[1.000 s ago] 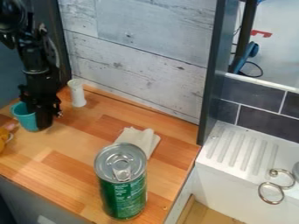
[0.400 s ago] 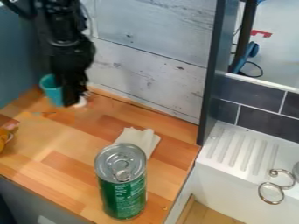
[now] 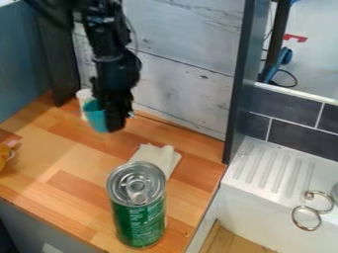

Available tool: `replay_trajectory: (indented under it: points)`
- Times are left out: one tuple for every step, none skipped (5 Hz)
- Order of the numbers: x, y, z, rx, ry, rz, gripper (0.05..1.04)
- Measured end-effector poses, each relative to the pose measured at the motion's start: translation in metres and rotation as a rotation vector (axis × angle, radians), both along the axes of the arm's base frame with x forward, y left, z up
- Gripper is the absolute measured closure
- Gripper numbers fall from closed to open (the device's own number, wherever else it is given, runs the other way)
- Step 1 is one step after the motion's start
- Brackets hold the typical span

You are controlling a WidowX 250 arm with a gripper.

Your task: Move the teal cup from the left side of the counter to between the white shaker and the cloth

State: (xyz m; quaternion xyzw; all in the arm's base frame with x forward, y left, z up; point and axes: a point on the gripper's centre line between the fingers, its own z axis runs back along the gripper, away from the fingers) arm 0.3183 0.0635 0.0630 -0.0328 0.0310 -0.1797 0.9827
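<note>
Cup is located at the image-left side of the gripper, over the back of the counter. Jaws are closed on the cup's side; the gap between them cannot be made out. Cup is teal, plain on the visible wall, close to upright, its far side in the picture covered by the black gripper. Contact between cup base and counter cannot be determined. White bottle stands just behind the cup, partly covered. Cloth and green can are nearer the camera, apart from the cup.
</note>
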Motion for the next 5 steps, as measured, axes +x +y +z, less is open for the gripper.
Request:
replay_trajectory:
  points:
    - [0.004,-0.001,-0.024,0.003,0.05,0.018,0.966]
    - [0.012,0.005,-0.04,0.031,0.072,0.045,0.966]
    - [0.019,0.012,-0.044,0.07,0.076,0.07,0.966]
    - [0.022,0.015,-0.045,0.087,0.081,0.073,0.966]
    - [0.022,0.015,-0.046,0.077,0.091,0.057,0.933]
